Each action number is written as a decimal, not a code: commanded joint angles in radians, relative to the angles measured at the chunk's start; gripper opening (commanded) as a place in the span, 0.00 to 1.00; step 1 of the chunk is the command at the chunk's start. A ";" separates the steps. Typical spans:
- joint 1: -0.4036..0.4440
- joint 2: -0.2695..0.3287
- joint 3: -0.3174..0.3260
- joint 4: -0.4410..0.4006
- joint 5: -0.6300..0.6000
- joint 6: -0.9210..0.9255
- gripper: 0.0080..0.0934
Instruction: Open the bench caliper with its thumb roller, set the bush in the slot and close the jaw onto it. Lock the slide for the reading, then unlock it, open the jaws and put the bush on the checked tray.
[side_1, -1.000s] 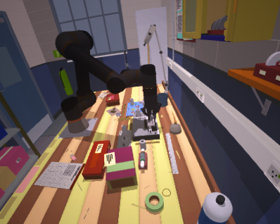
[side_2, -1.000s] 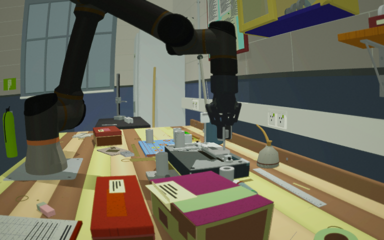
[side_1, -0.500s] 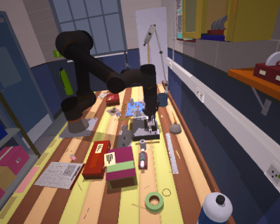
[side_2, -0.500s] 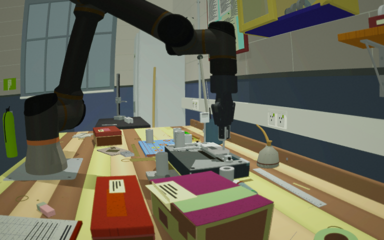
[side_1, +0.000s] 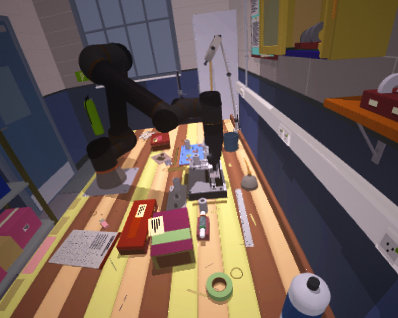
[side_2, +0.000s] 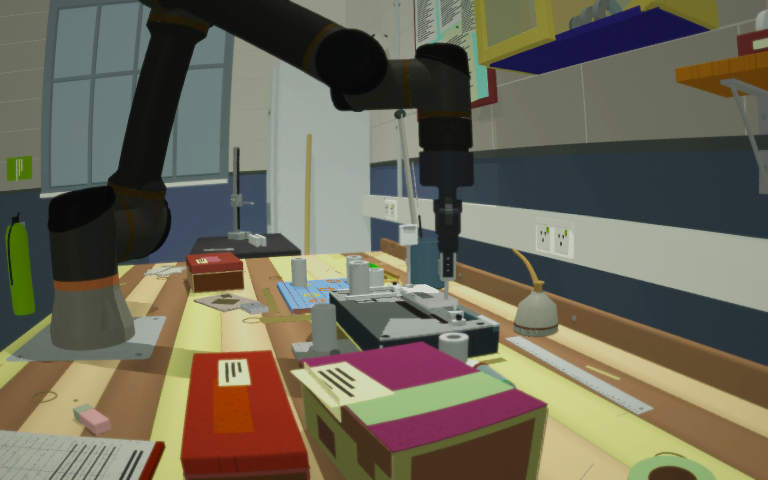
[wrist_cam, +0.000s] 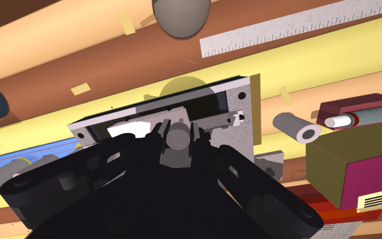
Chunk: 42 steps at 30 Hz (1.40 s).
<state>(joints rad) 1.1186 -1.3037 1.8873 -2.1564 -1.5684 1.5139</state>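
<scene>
The thumb roller (wrist_cam: 177, 137), a small grey knob on the bench caliper (side_2: 413, 320), sits between the fingers of my gripper (wrist_cam: 177, 135), which is closed on it. The caliper is a dark block with a pale slide on top, mid-bench. My gripper (side_2: 447, 270) points straight down over the caliper's right side. A pale hollow cylinder stands on the bench just off the caliper's near end (side_2: 453, 345). A blue tray (side_2: 310, 294) lies behind the caliper with grey cylinders standing around it.
Behind the caliper stand a dark blue cup (side_2: 423, 263) and the bench's back rail. An oil can (side_2: 535, 314) and a steel ruler (side_2: 577, 373) lie to the right. A magenta and green box (side_2: 422, 407) and a red box (side_2: 240, 410) sit in front.
</scene>
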 joint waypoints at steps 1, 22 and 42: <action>0.000 -0.001 0.000 0.001 -0.002 -0.023 0.00; 0.009 -0.004 0.003 0.001 -0.002 -0.569 0.00; 0.017 -0.006 0.006 0.000 -0.002 -1.028 0.00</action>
<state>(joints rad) 1.1370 -1.3085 1.8935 -2.1567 -1.5666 0.4831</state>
